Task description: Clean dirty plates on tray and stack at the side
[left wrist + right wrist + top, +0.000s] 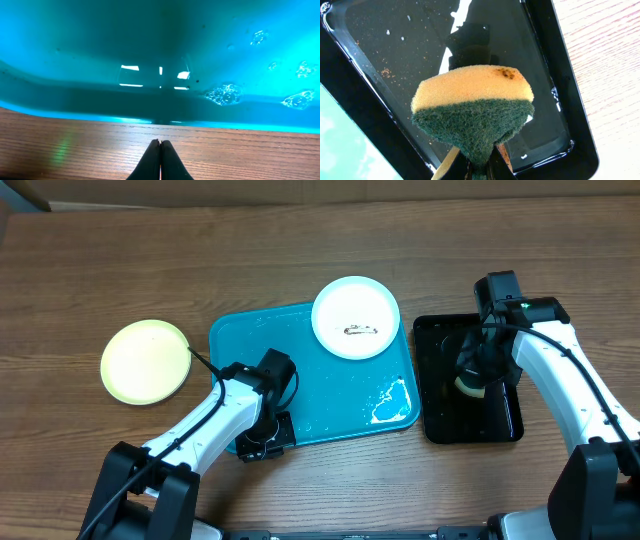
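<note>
The turquoise tray (300, 380) lies mid-table, wet, with foam (392, 405) at its front right corner. A white plate (355, 317) with a dark smear sits on its back right corner. A pale yellow-green plate (146, 361) lies on the table left of the tray. A third plate is out of view. My left gripper (262, 442) is shut and empty at the tray's front left edge; its view shows the tray rim (150, 107) just ahead of the fingertips (160, 145). My right gripper (478, 375) is shut on a yellow-and-green sponge (472, 107) above the black tray (555, 100).
The narrow black tray (435, 425) stands right of the turquoise tray and holds water and specks. A cardboard wall (300, 192) runs along the table's back edge. Bare wood table (80, 280) surrounds the trays.
</note>
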`<state>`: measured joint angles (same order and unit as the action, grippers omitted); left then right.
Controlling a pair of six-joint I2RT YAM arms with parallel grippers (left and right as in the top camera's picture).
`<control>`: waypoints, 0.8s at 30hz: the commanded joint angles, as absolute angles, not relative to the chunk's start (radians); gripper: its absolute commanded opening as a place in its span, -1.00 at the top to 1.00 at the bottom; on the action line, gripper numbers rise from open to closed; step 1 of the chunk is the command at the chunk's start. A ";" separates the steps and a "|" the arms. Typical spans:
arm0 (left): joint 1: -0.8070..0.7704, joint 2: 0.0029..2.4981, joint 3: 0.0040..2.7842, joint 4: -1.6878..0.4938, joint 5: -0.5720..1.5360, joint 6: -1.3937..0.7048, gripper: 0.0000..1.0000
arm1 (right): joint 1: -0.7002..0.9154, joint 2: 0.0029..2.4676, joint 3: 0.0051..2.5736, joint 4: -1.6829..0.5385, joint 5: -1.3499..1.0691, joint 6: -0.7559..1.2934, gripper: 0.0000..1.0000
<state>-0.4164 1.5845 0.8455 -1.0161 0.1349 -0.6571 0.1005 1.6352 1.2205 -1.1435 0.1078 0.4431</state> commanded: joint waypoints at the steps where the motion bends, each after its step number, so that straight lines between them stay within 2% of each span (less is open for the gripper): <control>1: -0.411 1.604 0.838 -1.016 0.123 -0.688 0.92 | 0.099 1.618 1.216 -1.140 0.110 0.437 0.93; 12: -0.406 1.658 0.839 -1.000 0.095 -0.699 0.92 | 0.100 1.618 1.216 -1.140 0.110 0.437 0.92; 24: -0.306 1.652 0.884 -1.014 0.050 -0.650 0.92 | 0.099 1.618 1.216 -1.143 0.110 0.437 0.93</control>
